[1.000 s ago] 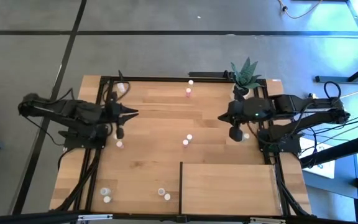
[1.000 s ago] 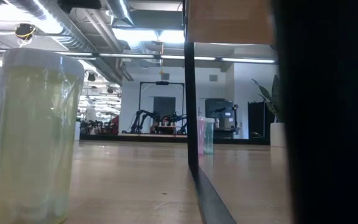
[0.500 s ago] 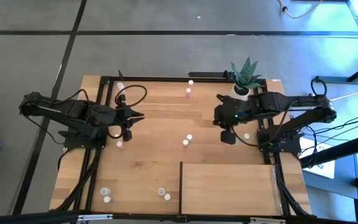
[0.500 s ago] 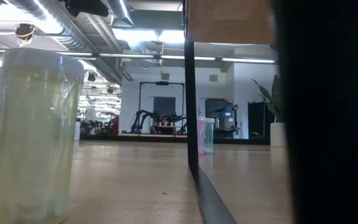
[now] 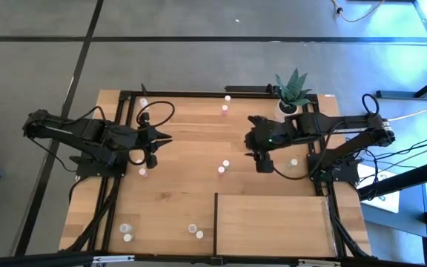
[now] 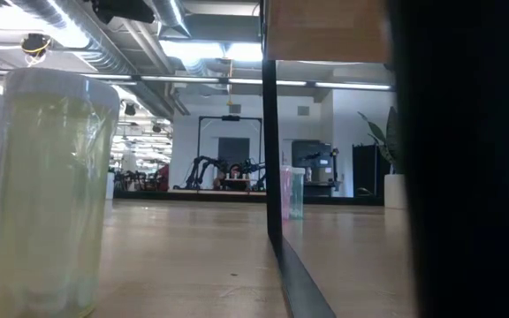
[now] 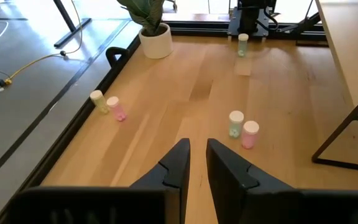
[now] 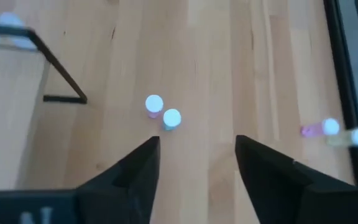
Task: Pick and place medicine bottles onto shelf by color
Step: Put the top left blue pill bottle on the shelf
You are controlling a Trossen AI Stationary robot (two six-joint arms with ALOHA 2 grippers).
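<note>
right claw spread, mid-table, bottles near

In the low view we find a yellow bottle blurred and cut off at nine o'clock, beside a dark blur at three.

The tabletop is showing pale planked wood with a smooth satin sheen, framed by thin matt black metal rails. The shelf is looking like plainer, lighter smooth wood. The medicine bottles are appearing as translucent tinted plastic under matt white caps. The left gripper and right gripper are showing matt black plastic fingers. The plant pot is looking smooth and white.
</note>
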